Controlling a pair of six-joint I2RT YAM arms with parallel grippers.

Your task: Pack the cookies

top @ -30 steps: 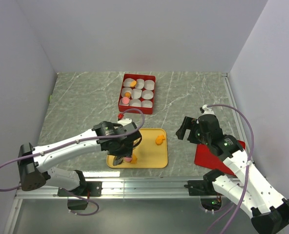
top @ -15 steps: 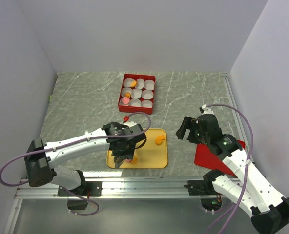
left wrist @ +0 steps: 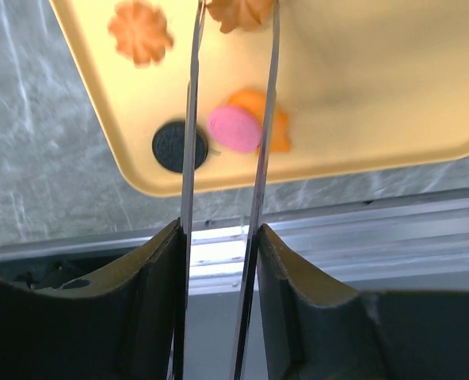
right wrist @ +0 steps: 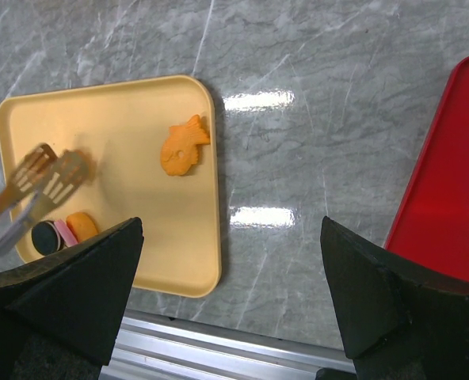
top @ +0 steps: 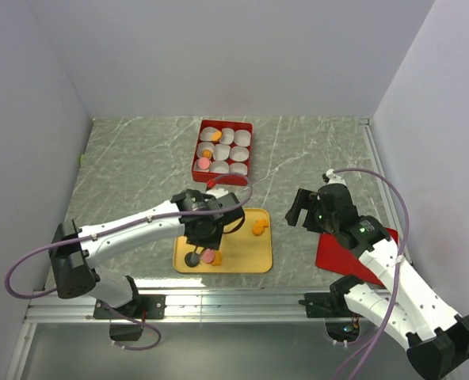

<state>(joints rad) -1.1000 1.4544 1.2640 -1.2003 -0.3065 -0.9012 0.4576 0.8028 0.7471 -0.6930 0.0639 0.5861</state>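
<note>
Left gripper (left wrist: 236,25) is over the yellow tray (top: 242,257), its thin fingers (left wrist: 188,158) closing on a flower cookie (left wrist: 238,11). A loose flower cookie (left wrist: 141,32) lies on the tray just left of the fingers.

At the tray's near-left corner are a black cookie (left wrist: 179,146), a pink cookie (left wrist: 234,129) and an orange cookie (left wrist: 272,131). The pink one overlaps the orange one, and the black one sits just beside the pink. A fish cookie (top: 258,228) sits alone on the right side of the tray.

The red box (top: 196,158) is at the far side, with 9 paper cups (top: 240,153). 3 left-side cups hold cookies: 2 orange (top: 216,136) and 1 pink (top: 204,163).

Right gripper (right wrist: 230,237) has its jaws wide apart and holds nothing. It hangs over bare table between the tray and the red lid (right wrist: 448,182).
</note>
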